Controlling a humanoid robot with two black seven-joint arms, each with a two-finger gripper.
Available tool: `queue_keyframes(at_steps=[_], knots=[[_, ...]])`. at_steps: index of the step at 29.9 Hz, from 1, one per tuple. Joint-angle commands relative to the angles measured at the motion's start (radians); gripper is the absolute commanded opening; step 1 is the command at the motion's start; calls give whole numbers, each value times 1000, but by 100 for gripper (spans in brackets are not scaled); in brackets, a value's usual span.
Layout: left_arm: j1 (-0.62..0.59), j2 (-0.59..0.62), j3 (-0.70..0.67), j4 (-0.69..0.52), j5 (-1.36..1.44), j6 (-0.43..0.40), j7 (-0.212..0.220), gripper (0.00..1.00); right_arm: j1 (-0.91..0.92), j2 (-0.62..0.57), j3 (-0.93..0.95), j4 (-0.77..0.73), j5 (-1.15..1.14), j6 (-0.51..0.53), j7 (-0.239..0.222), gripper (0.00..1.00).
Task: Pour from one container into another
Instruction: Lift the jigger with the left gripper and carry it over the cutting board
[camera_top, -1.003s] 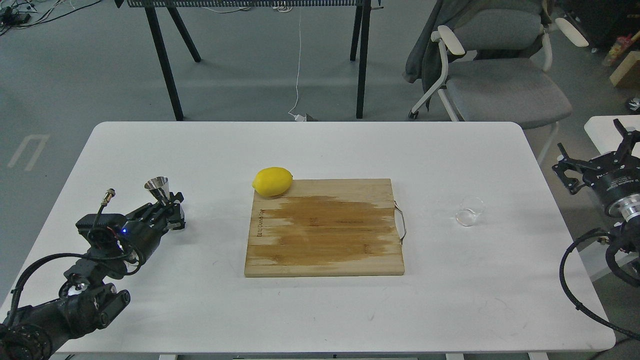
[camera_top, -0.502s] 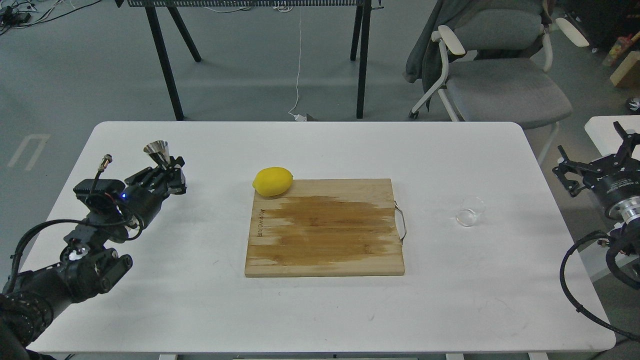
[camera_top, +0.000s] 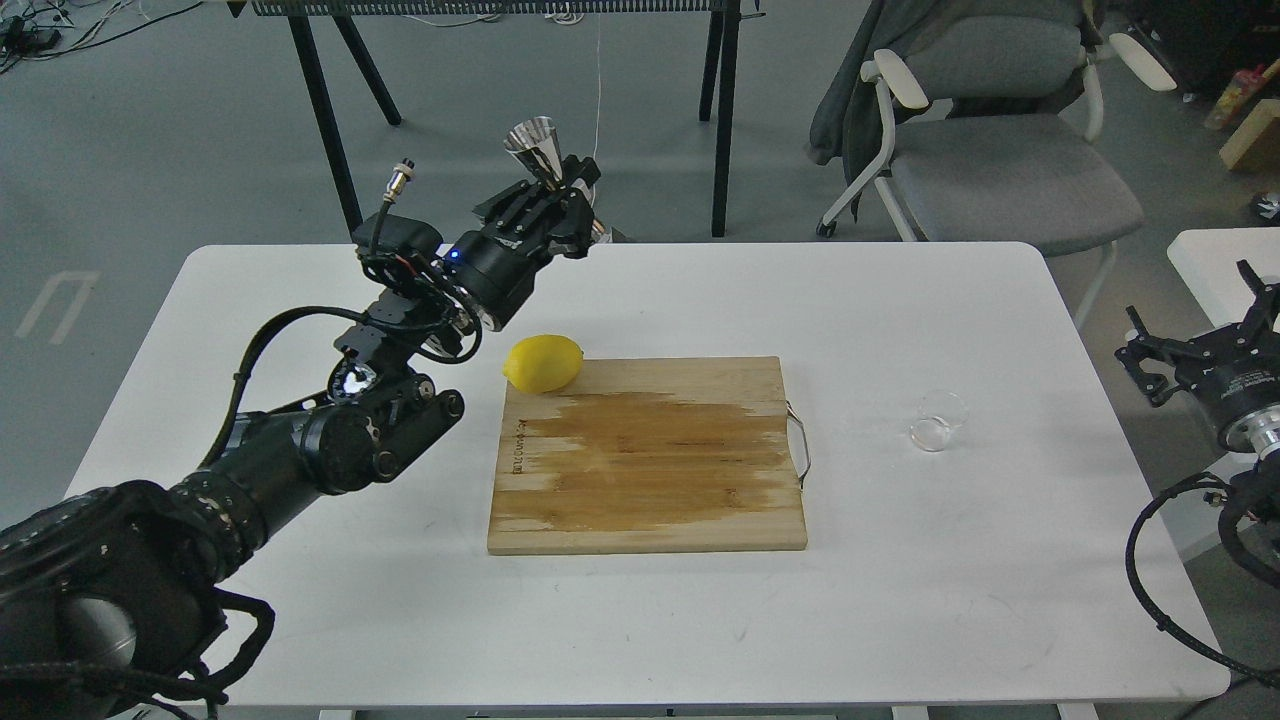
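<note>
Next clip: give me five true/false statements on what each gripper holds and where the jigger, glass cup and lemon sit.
1. The left gripper holds the jigger above the table. True.
2. The glass cup stands on the cutting board. False: it stands on the table, right of the board.
3. The lemon lies at the board's far left corner. True.
4. The right gripper holds the cup. False: it is off to the table's right, holding nothing.
5. The jigger lies on its side. False: it is roughly upright.
</note>
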Motion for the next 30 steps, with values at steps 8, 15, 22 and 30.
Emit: queue_keyframes(at_steps=[8, 15, 22, 30], knots=[[104, -24, 131, 10, 2, 0, 0, 13, -2, 4, -1, -3, 0, 0, 1, 100], [164, -24, 201, -4, -3, 0, 0, 13, -2, 9, -4, -3, 0, 0, 1, 100], [185, -24, 275, -38, -4, 0, 0, 13, 0, 12, -14, -9, 0, 0, 1, 100], [222, -24, 315, -65, -6, 0, 0, 13, 0, 10, -17, -22, 0, 0, -1, 100]])
